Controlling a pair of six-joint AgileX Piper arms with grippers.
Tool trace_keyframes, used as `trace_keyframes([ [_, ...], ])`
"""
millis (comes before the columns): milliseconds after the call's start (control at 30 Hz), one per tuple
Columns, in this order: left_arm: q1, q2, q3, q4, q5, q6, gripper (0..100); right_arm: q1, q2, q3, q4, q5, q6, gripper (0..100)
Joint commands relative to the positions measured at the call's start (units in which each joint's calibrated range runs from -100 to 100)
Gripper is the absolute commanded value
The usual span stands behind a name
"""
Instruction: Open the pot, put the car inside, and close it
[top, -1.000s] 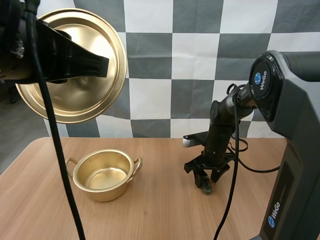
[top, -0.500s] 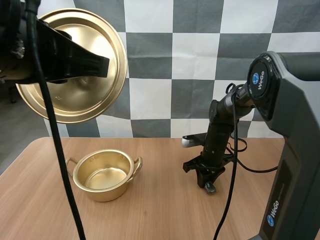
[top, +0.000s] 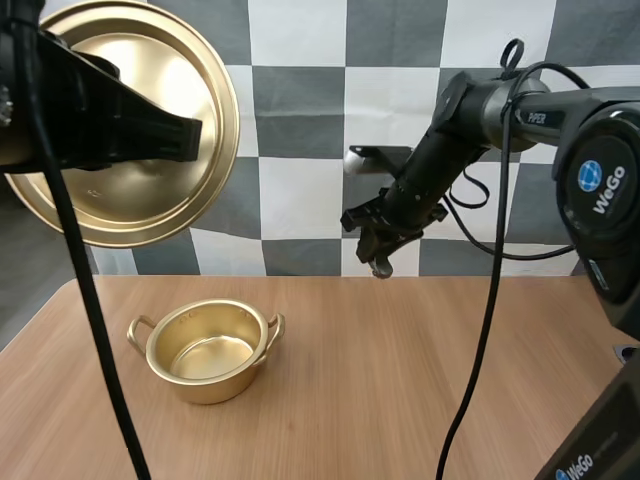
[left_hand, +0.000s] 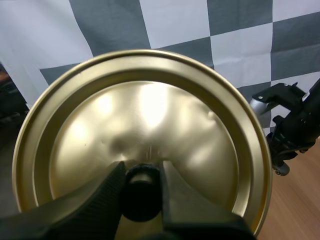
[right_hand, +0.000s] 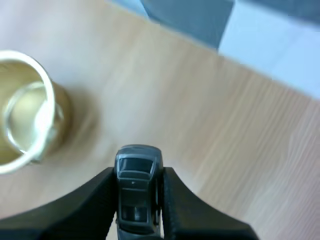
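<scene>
Item 1, pot (top: 207, 348): gold-coloured metal, two side handles, standing upright and uncovered on the wooden table (top: 420, 400); in the high view it sits toward 10 o'clock of the tabletop, and its inside shows bare metal. Item 2, lid (left_hand: 150, 105): same gold metal, held on edge in the air with its domed outer face turned to the left wrist camera; in the high view it hangs at about 11 o'clock from the pot, well clear of it and of the table. Item 3, left gripper (left_hand: 142, 176): both black fingers (left_hand: 102, 192) are clamped on the lid's black knob (left_hand: 141, 200), one on each side, the knob pinched between the tips. Item 4, car (right_hand: 137, 167): a small dark grey toy, roof and window facing the right wrist camera, its body lying lengthwise between the fingers, lifted off the tabletop and touching nothing but the fingers. Item 5, right gripper (right_hand: 138, 212): its two fingers press against the flanks of the car and carry it; in the high view the gripper points downward in the air at roughly 2 o'clock from the pot, over the far side of the table and well apart from the pot. In the right wrist view the wood grain lies beneath the car and the open pot stands off to one side of it, not under it.
</scene>
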Motion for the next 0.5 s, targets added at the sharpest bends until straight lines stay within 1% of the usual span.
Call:
trace_keyframes([
  [0, 0.04, -1.5, 0.0, 3.6, 0.1, 0.0, 0, 0.0, -1.2, -0.9, 3.5, 0.0, -0.3, 0],
  [100, 0.04, -4.4, 0.0, 6.7, 0.1, 0.0, 0, 0.0, -3.0, -0.9, 3.5, 0.0, -0.3, 0],
  [133, 0.04, -5.3, 0.0, 7.1, 0.1, 0.0, 0, 0.0, -3.3, -0.9, 4.5, 0.0, -0.3, 0],
  [200, 0.04, -7.5, 0.0, 7.3, 0.1, 0.0, 0, 0.0, -3.5, -0.9, 7.9, 0.0, -0.3, 0],
  [267, 0.04, -9.4, 0.0, 7.3, 0.1, 0.0, 0, 0.0, -3.5, -0.9, 13.3, 0.0, -0.4, 0],
  [300, 0.04, -10.3, 0.0, 7.3, 0.1, 0.0, 0, 0.0, -3.5, -0.9, 15.8, 0.0, -1.5, 0],
  [367, 0.04, -11.6, 0.0, 7.9, 0.1, 0.0, 0, 0.7, -3.5, -0.9, 20.2, 0.0, -4.0, 0],
  [400, 0.04, -12.1, 0.0, 8.4, 0.1, -0.1, 0, 1.5, -3.5, -0.9, 20.8, 0.0, -4.7, 0],
  [467, 0.04, -12.8, 0.0, 9.8, 0.1, -0.4, 0, 4.0, -3.5, -0.9, 19.7, 0.0, -6.2, 0],
])
